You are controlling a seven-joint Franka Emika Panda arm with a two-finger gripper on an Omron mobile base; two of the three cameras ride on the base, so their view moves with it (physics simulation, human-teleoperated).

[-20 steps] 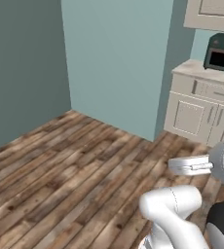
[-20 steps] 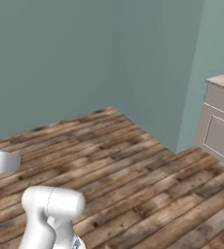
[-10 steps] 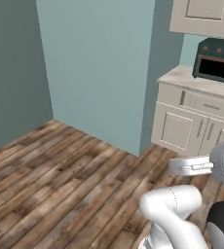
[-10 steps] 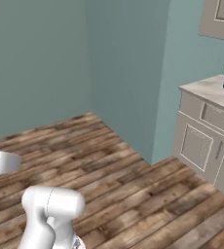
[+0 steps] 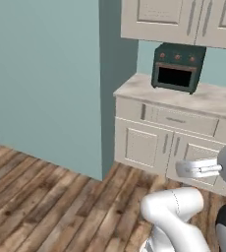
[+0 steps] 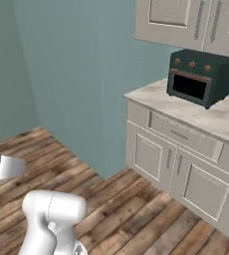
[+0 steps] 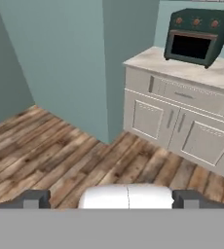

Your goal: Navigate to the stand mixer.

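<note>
On the left stands a teal wall (image 5: 46, 83), its outer corner meeting the wood-plank floor (image 5: 41, 197) that runs across the foreground. Right of that corner comes the run of cream lower cabinets (image 5: 149, 145), with a drawer above two panelled doors, topped by a pale marbled counter (image 5: 208, 96). On this counter, against the back wall, sits a boxy dark blue-grey toaster oven (image 5: 177, 67) with three small knobs over a dark glass door; the right base view shows it near the counter's left end (image 6: 201, 75), and the hand view has it at upper right (image 7: 197, 35). Cream upper cabinets (image 5: 179, 19) hang above it. The stand mixer is not to be seen on the stretch of counter these views take in, so where it stands cannot be told. In the hand view the claw (image 7: 111, 199) points toward the cabinets, its two dark fingertips (image 7: 33, 198) set wide apart at the bottom, with nothing between them.
</note>
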